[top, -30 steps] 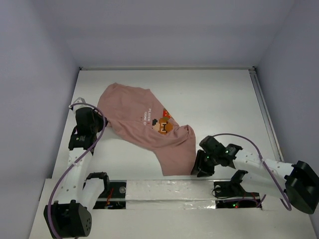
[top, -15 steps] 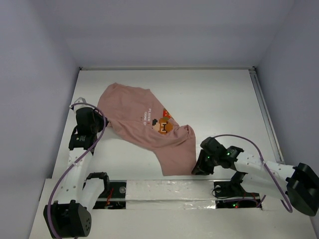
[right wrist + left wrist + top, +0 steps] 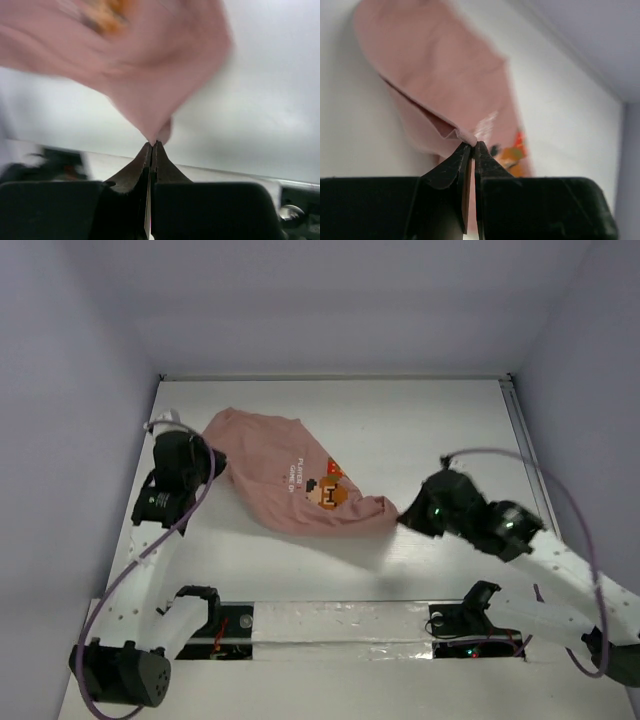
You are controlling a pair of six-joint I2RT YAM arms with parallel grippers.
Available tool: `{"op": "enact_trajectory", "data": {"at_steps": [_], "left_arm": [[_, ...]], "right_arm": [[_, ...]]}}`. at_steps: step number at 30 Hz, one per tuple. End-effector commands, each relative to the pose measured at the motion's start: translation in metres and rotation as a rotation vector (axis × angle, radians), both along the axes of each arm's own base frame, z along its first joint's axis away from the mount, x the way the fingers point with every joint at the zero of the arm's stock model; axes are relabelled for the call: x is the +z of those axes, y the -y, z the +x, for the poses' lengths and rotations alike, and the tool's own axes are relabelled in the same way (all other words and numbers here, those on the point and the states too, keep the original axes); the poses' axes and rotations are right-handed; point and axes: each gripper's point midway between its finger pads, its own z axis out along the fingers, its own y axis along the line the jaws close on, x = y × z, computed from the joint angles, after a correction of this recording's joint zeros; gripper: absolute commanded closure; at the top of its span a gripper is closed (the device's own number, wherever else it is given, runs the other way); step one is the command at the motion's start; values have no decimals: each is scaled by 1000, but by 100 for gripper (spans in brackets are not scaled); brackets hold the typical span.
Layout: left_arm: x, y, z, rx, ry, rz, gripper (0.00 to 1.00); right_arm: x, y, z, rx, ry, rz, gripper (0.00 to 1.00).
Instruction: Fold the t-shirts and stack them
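1 dusty-pink t-shirt (image 3: 285, 475) lies on the left-centre area of the white table (image 3: 440, 430), stretched in a diagonal band between the 2 arms.

Left gripper (image 3: 216, 462): positioned at the shirt's left edge. The left wrist view shows the gripper (image 3: 472, 146) with jaws pressed together on a thin fold of the pink hem. The fabric spreads away from the tips toward the far wall.

Right gripper (image 3: 402, 517): positioned at the shirt's right end, near the table centre. The right wrist view shows the gripper (image 3: 151, 145) with jaws clamped on a corner of cloth. The cloth gathers to a narrow point at the tips and fans out above them. This view is blurred.

Chest graphic (image 3: 328, 492): orange and brown, facing up, located on the right half of the shirt. The white lettering (image 3: 295, 475) sits just left of it. Both marks are between the 2 grippers.
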Motion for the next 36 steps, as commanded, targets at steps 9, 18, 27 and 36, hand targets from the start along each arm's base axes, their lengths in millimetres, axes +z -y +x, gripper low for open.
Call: {"op": "enact_trajectory", "data": {"at_steps": [9, 18, 27, 36], "left_arm": [[422, 10, -37, 16, 844, -112, 100], [501, -14, -63, 125, 1024, -128, 100], [375, -2, 57, 122, 718, -54, 100], [256, -17, 139, 158, 477, -4, 100]], "right_arm": [[461, 120, 41, -299, 1091, -7, 100], [582, 180, 18, -545, 1437, -41, 100], [585, 118, 85, -511, 1497, -544, 100], [399, 79, 287, -180, 1064, -403, 100]]}}
